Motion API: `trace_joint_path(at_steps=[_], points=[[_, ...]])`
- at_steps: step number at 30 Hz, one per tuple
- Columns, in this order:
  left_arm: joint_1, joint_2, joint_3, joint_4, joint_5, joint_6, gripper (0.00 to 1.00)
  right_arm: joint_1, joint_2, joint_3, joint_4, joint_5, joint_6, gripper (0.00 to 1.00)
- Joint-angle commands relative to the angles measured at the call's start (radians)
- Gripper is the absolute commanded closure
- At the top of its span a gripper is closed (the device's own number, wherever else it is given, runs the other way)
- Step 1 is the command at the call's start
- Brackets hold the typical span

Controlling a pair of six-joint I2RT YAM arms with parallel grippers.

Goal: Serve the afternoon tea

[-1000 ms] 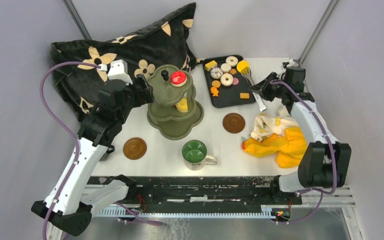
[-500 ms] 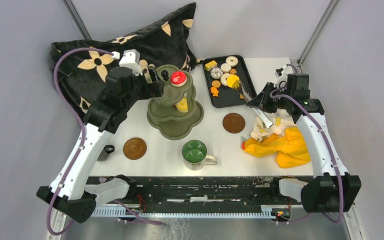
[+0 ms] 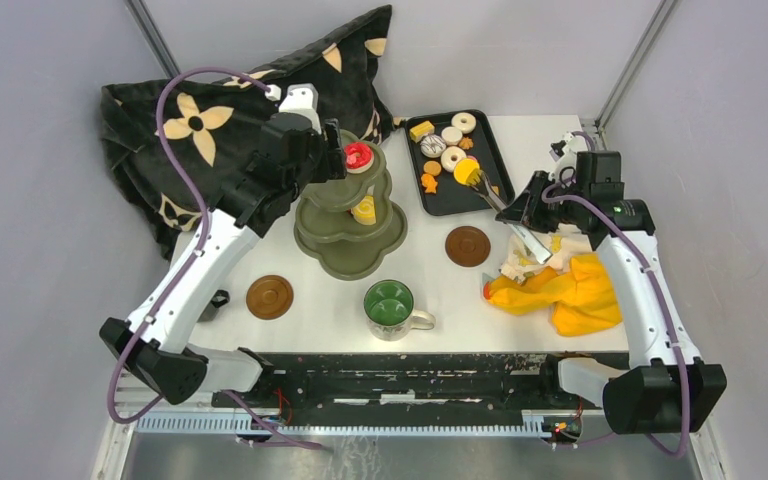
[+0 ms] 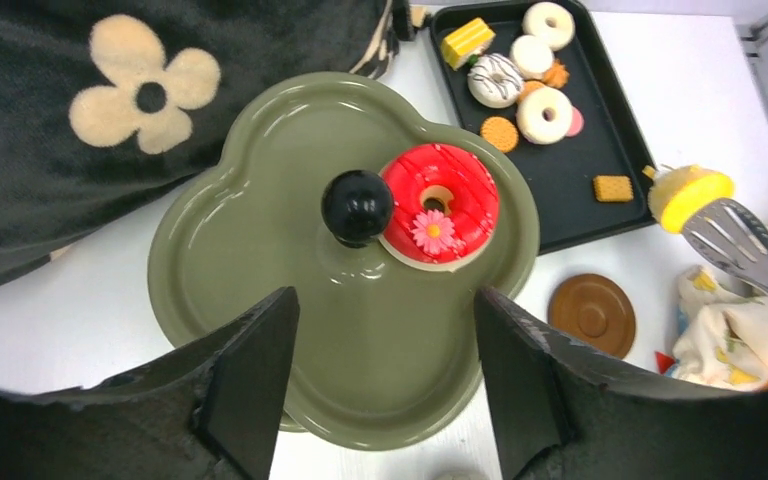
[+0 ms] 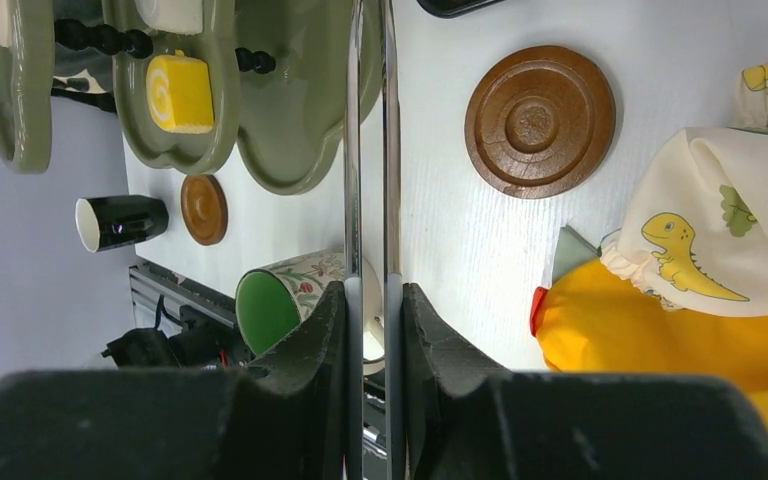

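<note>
The olive-green three-tier stand (image 3: 348, 240) holds a red donut (image 3: 358, 155) on its top tier and a yellow roll cake (image 3: 364, 210) on the middle tier. My left gripper (image 4: 382, 300) is open and empty, hovering over the top tier (image 4: 260, 250) near the black knob (image 4: 357, 207). My right gripper (image 5: 372, 290) is shut on the metal tongs (image 5: 370, 150), which pinch a yellow cupcake (image 3: 465, 171) above the black tray (image 3: 430, 205) of pastries (image 3: 452, 158). The green-lined mug (image 3: 390, 305) and two brown saucers (image 3: 269, 296) (image 3: 467, 245) sit on the table.
A black flowered pillow (image 3: 220, 100) lies behind the stand at the back left. A yellow cloth (image 3: 570, 290) and a dinosaur-print cloth (image 3: 535, 250) lie under my right arm. A small black cup (image 3: 216, 299) lies by the left saucer.
My left gripper has swung from the stand's left side to above its top tier. My right gripper has carried the yellow cupcake in the tongs from the tray's back right towards its front.
</note>
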Motion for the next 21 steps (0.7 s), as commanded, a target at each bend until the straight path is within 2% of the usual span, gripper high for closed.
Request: trace_joint_path(at_steps=[1, 11, 17, 21], points=[[-0.004, 0.044, 0.058, 0.059, -0.098, 0.061, 0.32, 0.000, -0.039, 0.059, 0.016, 0.007, -0.031, 0.99], [0.000, 0.135, 0.092, 0.087, -0.137, 0.078, 0.45, 0.001, -0.054, 0.047, 0.003, 0.012, -0.033, 0.99], [0.000, 0.148, 0.099, 0.087, -0.139, 0.064, 0.70, 0.001, -0.056, 0.042, -0.006, 0.015, -0.039, 0.99], [-0.002, 0.144, 0.105, 0.074, -0.188, 0.021, 0.87, 0.001, -0.059, 0.033, 0.006, 0.001, -0.026, 0.99]])
